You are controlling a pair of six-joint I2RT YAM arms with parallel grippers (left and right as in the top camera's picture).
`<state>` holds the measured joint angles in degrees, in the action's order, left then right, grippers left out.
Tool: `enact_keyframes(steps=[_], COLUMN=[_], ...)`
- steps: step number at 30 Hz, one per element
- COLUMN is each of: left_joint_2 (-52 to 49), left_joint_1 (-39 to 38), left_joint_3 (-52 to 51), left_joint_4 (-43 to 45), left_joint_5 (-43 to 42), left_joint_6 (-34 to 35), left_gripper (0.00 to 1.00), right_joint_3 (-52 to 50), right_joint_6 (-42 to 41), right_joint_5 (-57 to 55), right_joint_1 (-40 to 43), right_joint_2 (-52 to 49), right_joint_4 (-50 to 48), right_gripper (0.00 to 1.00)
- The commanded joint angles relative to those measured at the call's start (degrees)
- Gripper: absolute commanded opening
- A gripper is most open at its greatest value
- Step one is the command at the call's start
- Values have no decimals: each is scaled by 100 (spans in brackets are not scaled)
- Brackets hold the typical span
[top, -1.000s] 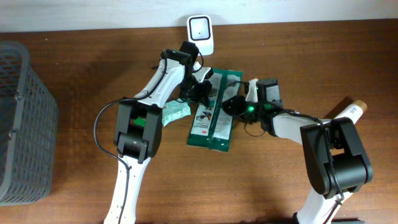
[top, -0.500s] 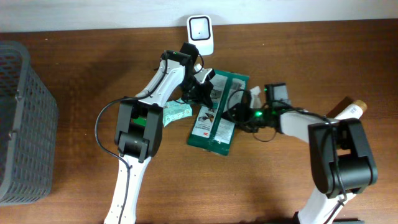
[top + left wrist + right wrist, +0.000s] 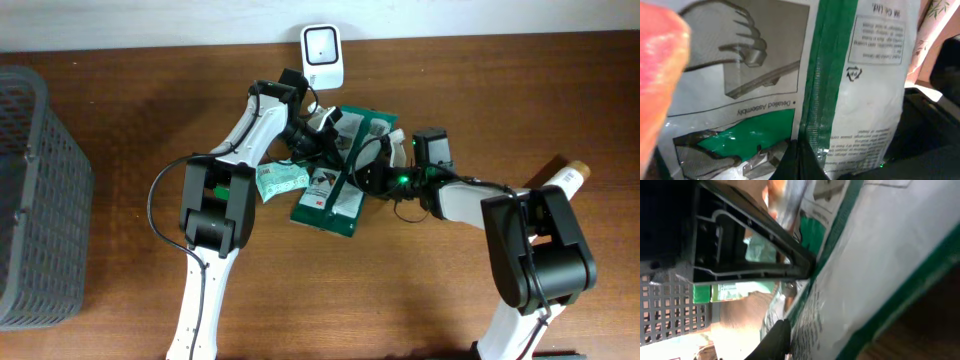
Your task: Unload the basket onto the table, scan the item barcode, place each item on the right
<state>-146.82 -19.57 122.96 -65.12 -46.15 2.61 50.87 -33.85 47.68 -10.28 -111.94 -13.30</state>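
Up close, the left gripper [image 3: 312, 140] is clamped tight on the green-and-white package [image 3: 328, 200], its dark fingertip [image 3: 799, 161] pinching the printed film at the central green seam. The right gripper [image 3: 372, 172] sits against the opposite edge of the same package; its black finger [image 3: 765, 245] lies along the film, but whether the jaws are closed on it cannot be told. The package hangs tilted between the two grippers, its far end low to the wood. Both forearms reach inward and meet over the middle of the table [image 3: 450, 290]. Just beyond the left jaws stands a white scanner [image 3: 323, 46]; beside them lies a small green packet [image 3: 281, 180]. Well off to the left sits a grey mesh basket [image 3: 40, 200], and by the right arm's base a white tube with a cork-coloured end [image 3: 566, 180].
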Motion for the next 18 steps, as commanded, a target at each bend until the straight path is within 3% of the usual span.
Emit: enact_keyframes(steps=[1, 11, 13, 15, 18], left_joint_2=[-136, -136, -136, -136, -133], left_joint_1=[-7, -7, -7, -7, -7], left_joint_3=[-17, -11, 11, 81, 417], left_joint_4=[-13, -2, -9, -15, -181], left_joint_5=[-33, 214, 306, 387, 514], left_joint_6=[-164, -184, -210, -223, -223], left_gripper=[0, 0, 0, 0, 0], right_joint_3=[-7, -7, -7, -7, -7], right_joint_6=[-334, -415, -415, -415, -415], right_joint_5=[-365, -1067, -1088, -1071, -868], right_joint_1=[-11, -404, -428, -411, -310], right_joint_2=[-42, -63, -68, -68, -66], right_joint_4=[-160, -345, -345, -321, -319], right_gripper=[18, 20, 16, 4, 4])
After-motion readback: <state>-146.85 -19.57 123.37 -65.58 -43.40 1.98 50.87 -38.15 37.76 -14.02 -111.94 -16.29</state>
